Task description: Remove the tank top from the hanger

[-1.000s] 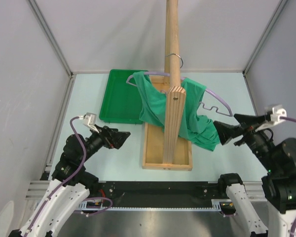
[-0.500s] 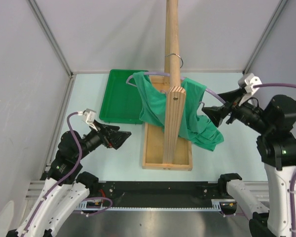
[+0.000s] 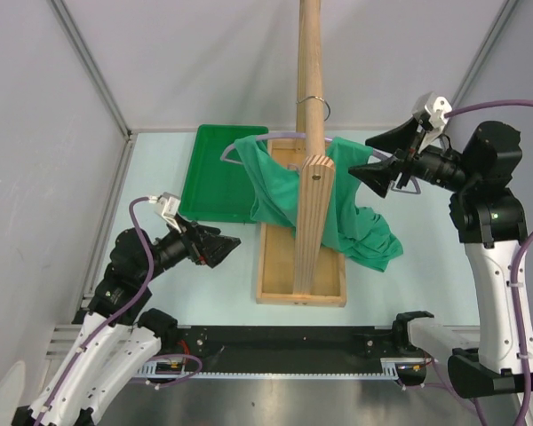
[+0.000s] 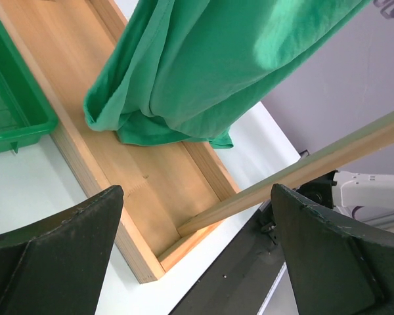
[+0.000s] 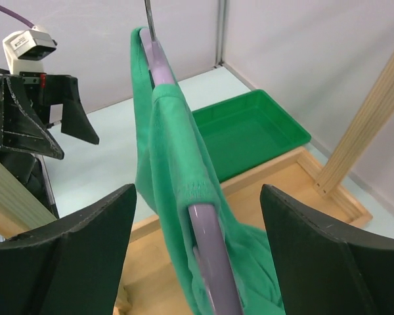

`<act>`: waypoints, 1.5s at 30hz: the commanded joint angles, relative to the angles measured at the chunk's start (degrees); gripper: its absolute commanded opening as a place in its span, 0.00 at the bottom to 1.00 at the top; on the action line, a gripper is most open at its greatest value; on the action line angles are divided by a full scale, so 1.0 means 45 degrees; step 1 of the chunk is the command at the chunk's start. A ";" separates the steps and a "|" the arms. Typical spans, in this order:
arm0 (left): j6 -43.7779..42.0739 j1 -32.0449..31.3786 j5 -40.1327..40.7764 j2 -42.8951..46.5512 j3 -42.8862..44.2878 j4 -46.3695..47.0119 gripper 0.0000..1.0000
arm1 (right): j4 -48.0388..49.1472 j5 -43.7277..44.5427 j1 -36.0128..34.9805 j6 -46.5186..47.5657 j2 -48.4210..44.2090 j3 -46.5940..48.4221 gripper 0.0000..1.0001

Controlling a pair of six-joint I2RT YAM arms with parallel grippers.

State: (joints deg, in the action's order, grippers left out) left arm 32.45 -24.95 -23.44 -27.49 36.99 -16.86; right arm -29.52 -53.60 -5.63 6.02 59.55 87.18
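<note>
Right gripper (image 3: 379,158): jaws apart, straddling the hanger's (image 5: 209,249) right end without touching it | Left gripper (image 3: 226,250): jaws wide, holding nothing, low beside the wooden stand (image 3: 315,204) | Tank top (image 3: 346,209): draped on the hanger, which hooks onto the stand.
</note>
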 commanded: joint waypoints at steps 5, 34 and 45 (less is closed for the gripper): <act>-0.0374 0.0076 -0.0357 0.0053 0.0607 0.0212 0.99 | 0.0857 -0.1387 -0.0292 0.0048 0.1043 0.1232 0.65; -0.0433 0.0076 0.0325 -0.0376 0.1505 -0.0081 0.99 | 0.4413 0.2809 0.1153 -0.3682 -0.0791 -0.0816 0.00; 0.0075 0.0037 -0.1467 -0.4356 0.3223 0.1070 0.86 | 0.2790 0.4102 0.1134 -0.4209 -0.3075 -0.3881 0.00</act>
State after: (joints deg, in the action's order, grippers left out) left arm 31.94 -24.95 -24.38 -39.11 46.81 -15.75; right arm -17.80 -36.73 -0.62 -10.98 48.60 72.40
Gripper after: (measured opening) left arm 0.875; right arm 0.217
